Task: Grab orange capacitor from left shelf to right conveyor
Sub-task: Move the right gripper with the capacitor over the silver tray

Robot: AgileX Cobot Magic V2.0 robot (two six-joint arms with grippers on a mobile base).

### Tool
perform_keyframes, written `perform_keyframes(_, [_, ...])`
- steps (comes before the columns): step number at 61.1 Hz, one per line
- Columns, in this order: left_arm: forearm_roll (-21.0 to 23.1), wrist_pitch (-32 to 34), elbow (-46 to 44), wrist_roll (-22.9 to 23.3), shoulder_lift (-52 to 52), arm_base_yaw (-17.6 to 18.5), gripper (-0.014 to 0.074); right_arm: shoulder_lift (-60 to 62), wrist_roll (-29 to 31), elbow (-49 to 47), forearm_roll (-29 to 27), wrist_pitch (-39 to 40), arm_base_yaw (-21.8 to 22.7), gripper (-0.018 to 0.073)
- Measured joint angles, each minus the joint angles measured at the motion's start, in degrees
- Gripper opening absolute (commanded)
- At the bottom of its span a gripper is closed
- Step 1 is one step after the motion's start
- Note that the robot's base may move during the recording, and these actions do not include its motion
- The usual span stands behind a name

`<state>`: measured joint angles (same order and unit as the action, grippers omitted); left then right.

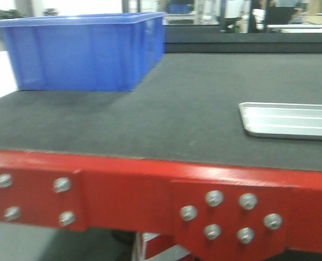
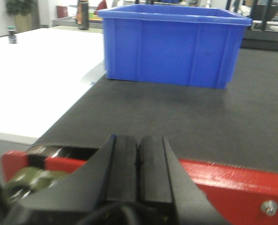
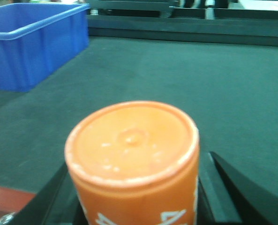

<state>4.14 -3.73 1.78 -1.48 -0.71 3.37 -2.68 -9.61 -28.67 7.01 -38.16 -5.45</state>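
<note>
The orange capacitor [image 3: 133, 154] fills the lower middle of the right wrist view, flat top toward the camera, white print on its side. My right gripper [image 3: 135, 194] is shut on it, with a black finger on each side. It hangs over the near part of the right conveyor [image 3: 185, 89], a dark textured belt with a red front edge [image 1: 150, 179]. In the left wrist view my left gripper [image 2: 139, 138] is shut on nothing, its pads pressed together just in front of the conveyor's red edge [image 2: 232, 183]. The left shelf is out of view.
A large blue bin [image 1: 84, 51] stands on the belt at the back left. A shallow silver tray [image 1: 291, 119] lies on the belt at the right. A white table surface [image 2: 35, 75] adjoins the belt's left side. Another dark conveyor frame [image 1: 247, 38] runs behind.
</note>
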Motion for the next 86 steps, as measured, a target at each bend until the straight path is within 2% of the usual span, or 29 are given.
perform_keyframes(86, [0.00,0.00,0.00,0.00,0.00,0.00,-0.0127,0.00,0.00,0.00,0.00,0.00,0.00,0.0068])
